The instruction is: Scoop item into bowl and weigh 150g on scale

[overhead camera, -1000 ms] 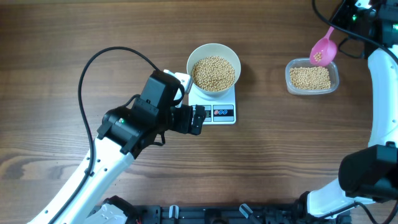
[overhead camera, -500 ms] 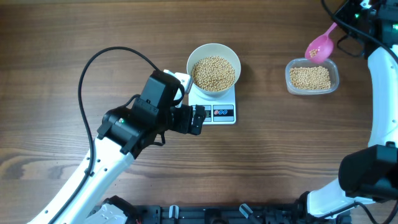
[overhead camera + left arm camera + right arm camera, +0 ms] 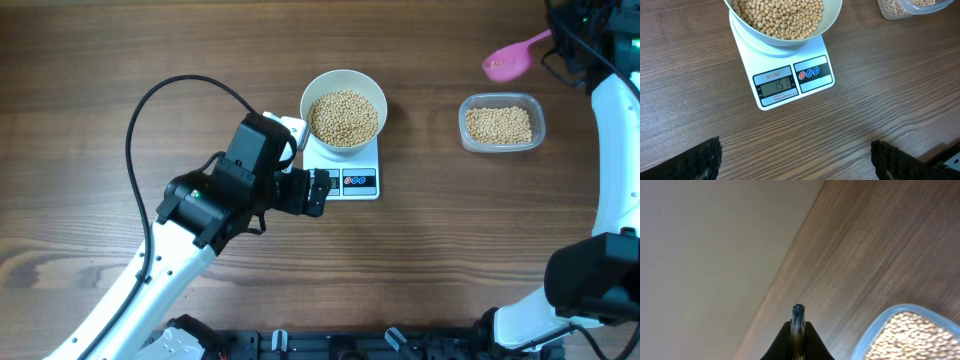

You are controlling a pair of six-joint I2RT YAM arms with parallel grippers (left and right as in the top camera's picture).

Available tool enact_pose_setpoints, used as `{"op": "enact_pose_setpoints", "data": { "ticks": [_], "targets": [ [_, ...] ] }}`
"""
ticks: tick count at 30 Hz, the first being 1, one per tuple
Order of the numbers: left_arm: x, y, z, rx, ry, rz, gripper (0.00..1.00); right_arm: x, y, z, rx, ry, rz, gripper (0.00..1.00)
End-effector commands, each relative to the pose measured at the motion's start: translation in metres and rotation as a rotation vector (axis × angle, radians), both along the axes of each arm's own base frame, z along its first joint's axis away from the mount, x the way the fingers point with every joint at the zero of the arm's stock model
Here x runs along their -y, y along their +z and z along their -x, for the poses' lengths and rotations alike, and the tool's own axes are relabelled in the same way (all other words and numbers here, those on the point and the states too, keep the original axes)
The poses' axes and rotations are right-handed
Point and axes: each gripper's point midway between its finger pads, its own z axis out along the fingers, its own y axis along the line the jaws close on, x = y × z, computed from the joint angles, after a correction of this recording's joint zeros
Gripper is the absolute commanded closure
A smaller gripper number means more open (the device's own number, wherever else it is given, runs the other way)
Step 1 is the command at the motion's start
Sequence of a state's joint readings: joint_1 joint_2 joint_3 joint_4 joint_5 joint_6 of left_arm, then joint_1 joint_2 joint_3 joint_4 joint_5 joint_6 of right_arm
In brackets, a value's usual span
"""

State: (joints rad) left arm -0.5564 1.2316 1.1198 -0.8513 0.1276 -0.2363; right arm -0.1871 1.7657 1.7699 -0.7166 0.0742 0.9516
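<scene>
Two hands stand far apart. The right hand (image 3: 558, 30) is pressed together on the handle of a pink scoop (image 3: 508, 62), held above the far right of the desk (image 3: 120, 50). Its long axis runs from the hand out leftward, cup end toward the bowl (image 3: 343, 78). The tub (image 3: 502, 124) lies just nearer the robot than the scoop, and the bowl is well off to the hand's left. That bowl, heaped with beans (image 3: 344, 117), sits on the scale (image 3: 360, 182). The display (image 3: 777, 86) looks close to the target, though I can't read it surely. The left hand (image 3: 320, 192) is spread wide and empty, just beside the scale's front left. Any topping-up falls to the right arm, reaching left past the tub.
</scene>
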Motion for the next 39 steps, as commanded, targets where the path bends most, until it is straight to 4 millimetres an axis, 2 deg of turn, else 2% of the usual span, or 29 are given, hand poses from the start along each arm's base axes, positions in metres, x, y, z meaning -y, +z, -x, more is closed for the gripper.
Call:
{"op": "enact_pose_setpoints", "data": {
  "ticks": [1, 7, 16, 26, 28, 31, 36, 39],
  "targets": [
    [0.0, 0.0, 0.0, 0.014, -0.016, -0.014, 0.0, 0.011, 0.0, -0.002, 0.04, -0.133, -0.084, 0.96],
    [0.0, 0.0, 0.0, 0.014, -0.016, -0.014, 0.0, 0.011, -0.002, -0.001, 0.023, -0.115, -0.059, 0.96],
    [0.0, 0.0, 0.0, 0.014, -0.016, -0.014, 0.0, 0.005, -0.01, 0.005, -0.107, 0.179, 0.213, 0.96],
    [0.0, 0.0, 0.0, 0.014, -0.016, -0.014, 0.0, 0.007, 0.0, -0.004, -0.093, 0.282, 0.352, 0.96],
    [0.0, 0.0, 0.0, 0.014, -0.016, -0.014, 0.0, 0.008, 0.008, -0.01, -0.058, 0.283, 0.374, 0.96],
    [0.0, 0.0, 0.0, 0.014, -0.016, -0.014, 0.0, 0.008, 0.032, -0.027, 0.057, 0.282, 0.406, 0.96],
    [0.0, 0.0, 0.0, 0.014, -0.016, -0.014, 0.0, -0.015, 0.081, -0.057, 0.307, 0.422, 0.491, 0.96],
    [0.0, 0.0, 0.0, 0.014, -0.016, -0.014, 0.0, -0.032, 0.096, -0.065, 0.412, 0.494, 0.46, 0.96]
  ]
}}
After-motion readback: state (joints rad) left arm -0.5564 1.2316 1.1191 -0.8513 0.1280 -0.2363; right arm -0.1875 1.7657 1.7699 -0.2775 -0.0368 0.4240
